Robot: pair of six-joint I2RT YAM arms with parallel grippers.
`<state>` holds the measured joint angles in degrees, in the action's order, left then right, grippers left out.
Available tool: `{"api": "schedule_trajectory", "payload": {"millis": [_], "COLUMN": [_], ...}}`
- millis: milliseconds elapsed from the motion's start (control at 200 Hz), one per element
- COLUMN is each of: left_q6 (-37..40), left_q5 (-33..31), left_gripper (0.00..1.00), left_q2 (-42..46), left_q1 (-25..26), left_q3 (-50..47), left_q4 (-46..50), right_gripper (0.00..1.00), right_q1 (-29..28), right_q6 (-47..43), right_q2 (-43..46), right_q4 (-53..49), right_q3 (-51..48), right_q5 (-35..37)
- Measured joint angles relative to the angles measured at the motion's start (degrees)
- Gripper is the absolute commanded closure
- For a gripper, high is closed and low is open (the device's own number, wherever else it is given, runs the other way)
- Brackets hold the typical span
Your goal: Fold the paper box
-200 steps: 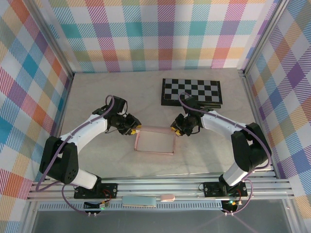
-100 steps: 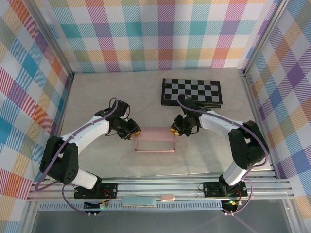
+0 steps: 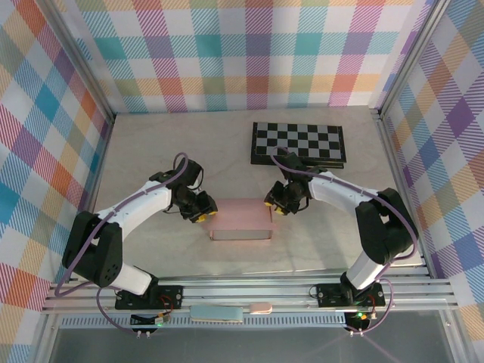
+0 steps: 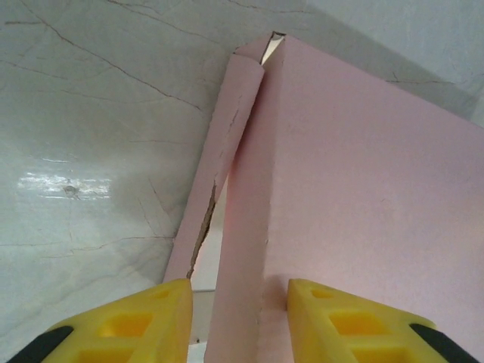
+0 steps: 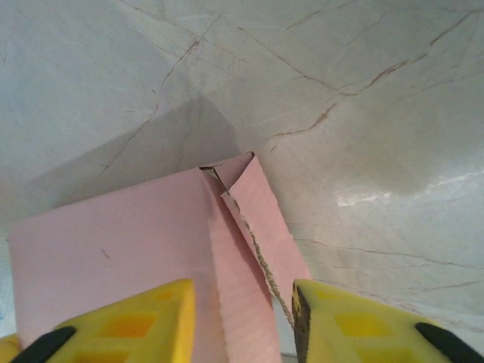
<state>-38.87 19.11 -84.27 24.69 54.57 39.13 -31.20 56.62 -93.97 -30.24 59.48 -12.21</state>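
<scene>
The pale pink, thin cardboard paper box lies on the pale marbled table between my two arms, well short of the black-and-grey chequered board at the far side. Its long axis runs left to right, so each short end faces one of my hands. My left gripper sits at its left end and my right gripper at its right end, both toward the far corners. Neither is the nearer; they are matched.

Through my left wrist, the yellow fingers stand apart astride the box's left wall, with the broad top panel stretching ahead and to the right. A slim gap shows on each side of the card, so I judge these jaws loosely open rather than pinching. My right wrist shows the same: fingers parted around the right corner, where a tab is not fully seated against the panel.

A second ago the box looked like an open frame with its floor visible. Half a second ago the pink panel covered only the far part. Now it lies across nearly the whole top, and both pairs of fingers have slackened. The next press should drive straight down along those end walls.
</scene>
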Motion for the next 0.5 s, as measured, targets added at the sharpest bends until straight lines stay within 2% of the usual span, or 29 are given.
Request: {"api": "schedule_trajectory", "payload": {"millis": [260,500], "left_q6": [1.9,2.3], "left_q5": [-0.8,-0.6], "left_gripper": [0.51,0.52], "left_q2": [-0.1,-0.1], "left_q1": [0.0,0.0], "left_q3": [-1.5,-5.4], "left_q4": [-0.6,-3.8], "right_gripper": [0.43,0.47], "right_q1": [-0.3,-1.2], "right_q6": [-4.3,-6.4], "right_q2": [3.1,3.0], "right_q4": [0.8,2.7], "right_q3": [-1.1,-5.2], "right_q5": [-3.5,-7.7]}}
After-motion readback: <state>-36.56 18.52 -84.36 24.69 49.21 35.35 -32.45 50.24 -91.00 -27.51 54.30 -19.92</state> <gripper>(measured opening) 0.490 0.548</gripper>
